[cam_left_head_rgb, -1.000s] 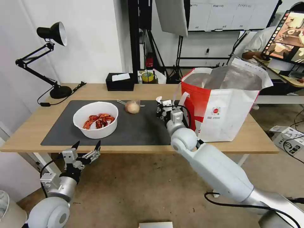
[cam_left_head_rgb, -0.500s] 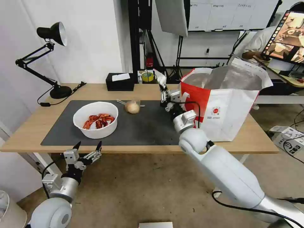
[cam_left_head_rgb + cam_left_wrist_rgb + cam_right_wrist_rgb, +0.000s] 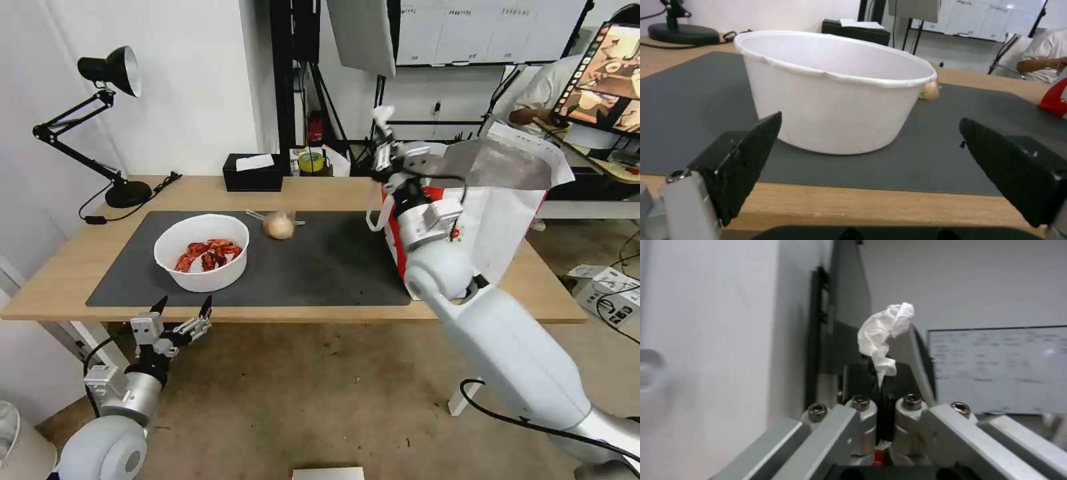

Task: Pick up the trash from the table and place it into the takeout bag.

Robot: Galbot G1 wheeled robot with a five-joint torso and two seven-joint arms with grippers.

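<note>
My right gripper is raised above the near-left corner of the takeout bag, shut on a small crumpled white tissue. In the right wrist view the tissue sticks up from between the closed fingertips. The white bowl of red crayfish shells sits on the dark grey mat at the left. A clear bag with a tan lump lies to the right of it. My left gripper hangs open at the table's front edge, facing the bowl.
A black desk lamp stands at the table's back left. A black tissue box and a tape roll sit along the back edge. A cardboard box lies on the floor at the right.
My right gripper has lifted the tissue from mat level, up and to the right, to above the bag's left corner. The left arm has stayed put.
</note>
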